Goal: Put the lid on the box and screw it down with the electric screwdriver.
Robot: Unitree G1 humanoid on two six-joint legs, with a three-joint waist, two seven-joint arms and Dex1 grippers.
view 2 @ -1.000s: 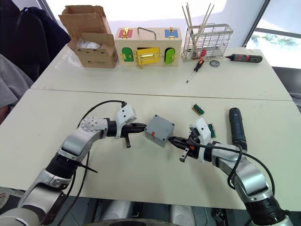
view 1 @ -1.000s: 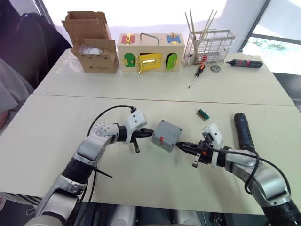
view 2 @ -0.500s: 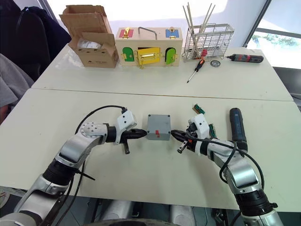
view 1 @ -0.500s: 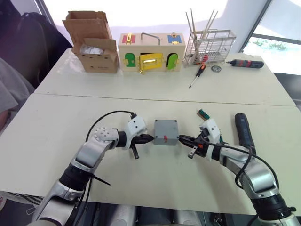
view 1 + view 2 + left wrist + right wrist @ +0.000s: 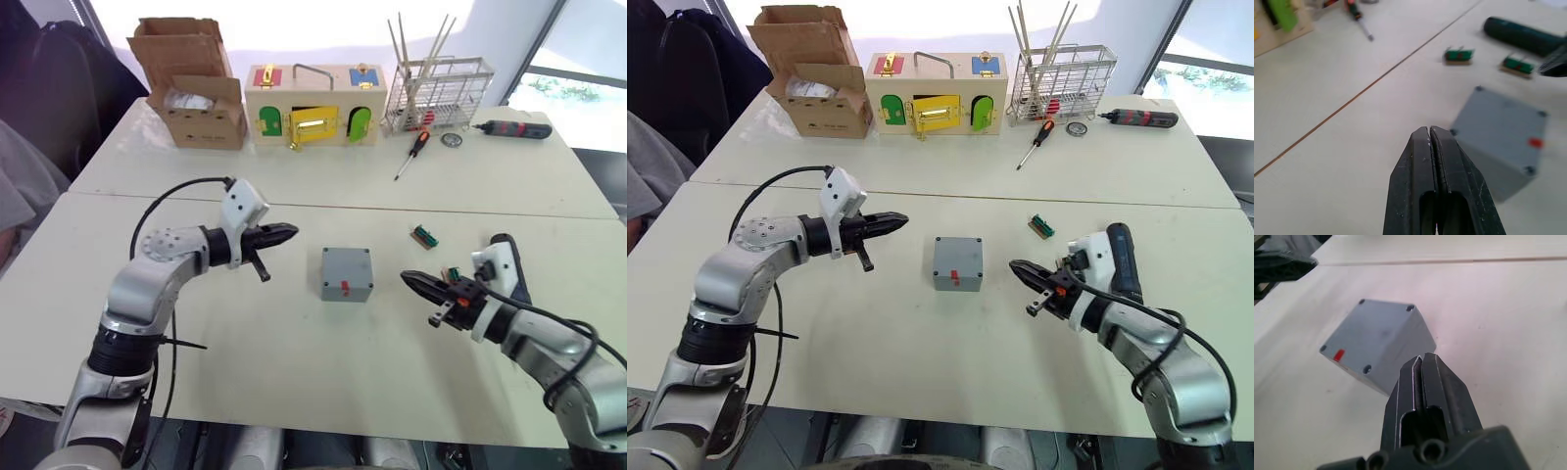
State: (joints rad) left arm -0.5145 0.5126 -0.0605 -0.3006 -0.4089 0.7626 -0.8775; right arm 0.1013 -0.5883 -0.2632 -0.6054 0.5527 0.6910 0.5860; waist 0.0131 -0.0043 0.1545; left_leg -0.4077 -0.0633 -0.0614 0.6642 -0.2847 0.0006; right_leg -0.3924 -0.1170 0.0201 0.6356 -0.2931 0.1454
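Two grippers flank the box, a small square grey plastic housing with matte faces, recessed corner screw holes and a red mark on its near side, resting alone on the pale table. Left gripper, fingers pressed together and empty, hovers apart from it on the robot's left; right gripper, likewise clenched on nothing, sits apart on the right. Beside the right arm lies the electric screwdriver, a thick black cylinder. Two small green connectors lie between it and the box. Nothing touches the box.
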